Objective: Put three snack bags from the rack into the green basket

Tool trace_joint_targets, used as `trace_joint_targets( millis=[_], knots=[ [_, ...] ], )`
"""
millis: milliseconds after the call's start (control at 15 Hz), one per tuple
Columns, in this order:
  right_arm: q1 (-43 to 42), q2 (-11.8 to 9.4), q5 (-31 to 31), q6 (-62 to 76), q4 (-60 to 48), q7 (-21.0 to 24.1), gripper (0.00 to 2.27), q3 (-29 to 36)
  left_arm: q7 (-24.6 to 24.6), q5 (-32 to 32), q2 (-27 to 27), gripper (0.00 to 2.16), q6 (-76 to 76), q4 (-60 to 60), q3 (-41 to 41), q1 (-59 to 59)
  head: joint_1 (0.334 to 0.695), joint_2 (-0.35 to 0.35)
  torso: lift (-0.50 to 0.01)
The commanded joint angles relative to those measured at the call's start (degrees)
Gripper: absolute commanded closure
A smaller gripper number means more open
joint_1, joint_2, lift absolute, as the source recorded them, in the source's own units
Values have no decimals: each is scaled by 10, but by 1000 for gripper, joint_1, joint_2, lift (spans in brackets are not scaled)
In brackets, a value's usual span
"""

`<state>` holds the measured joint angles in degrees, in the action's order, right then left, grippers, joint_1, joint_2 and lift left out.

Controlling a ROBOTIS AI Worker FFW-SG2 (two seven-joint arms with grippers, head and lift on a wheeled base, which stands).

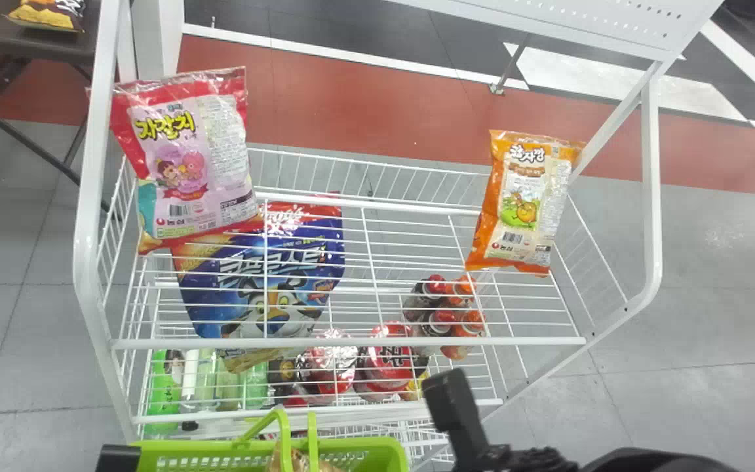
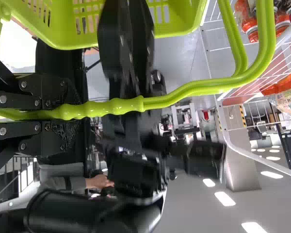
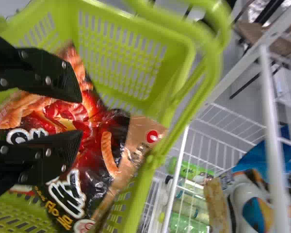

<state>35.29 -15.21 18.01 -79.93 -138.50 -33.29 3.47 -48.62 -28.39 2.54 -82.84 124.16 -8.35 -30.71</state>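
Right now, a black-and-red snack bag (image 3: 99,167) is seen lying in the green basket (image 1: 367,447), printed with orange, ridged snack pieces and bordered by a tan strip at one end; its glossy film is creased, and that end is rested against the basket's slotted wall. Above this bag the right gripper (image 3: 78,115) is held with its fingers standing apart, while the basket's handle (image 2: 184,97) is clamped between the fingers of the left gripper (image 2: 63,112). The right arm (image 1: 508,459) is seen at the head view's bottom edge, right of the basket. Just beyond the basket stands the white wire rack (image 1: 351,341), on whose upper level two more bags are kept well apart: a pink-and-red one (image 1: 184,164) at the left, puffed and shiny, its top crimped, and a slimmer orange-and-cream one (image 1: 525,203) at the right, tilted slightly. Beneath the upper wires, a large blue bag with a cartoon tiger (image 1: 272,282) can be made out, with green bottles (image 1: 166,387), red-lidded cups (image 1: 387,360) and a cluster of small bottles (image 1: 446,314) nearby. The rack is set on a grey tiled floor (image 1: 712,314), crossed behind by a brick-red band (image 1: 364,111) and darker, white-striped flooring. At the far left, a yellow-and-brown packet (image 1: 46,16) is laid on a dark table (image 1: 56,44).
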Motion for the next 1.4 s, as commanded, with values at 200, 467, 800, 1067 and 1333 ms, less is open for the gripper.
trace_joint_targets(
  millis=[200,467,800,1067,1333],
  knots=[
    [-6,38,67,39,-55,-20,60,138,1,1,-1,2047,1,1,-3,-2,695,-350,0],
    [-55,38,28,220,-1,9,60,166,1,3,-1,2047,1,2,-5,-2,695,-350,0],
    [-151,35,-47,489,153,72,60,134,1,5,0,2047,-1,2,-6,-2,695,-350,0],
    [-180,16,-78,554,230,204,63,124,0,6,3,2047,-10,3,-6,3,695,-350,0],
    [-241,-10,-72,576,333,234,83,148,4,7,4,2047,-15,1,-6,6,695,-350,0]
  ],
)
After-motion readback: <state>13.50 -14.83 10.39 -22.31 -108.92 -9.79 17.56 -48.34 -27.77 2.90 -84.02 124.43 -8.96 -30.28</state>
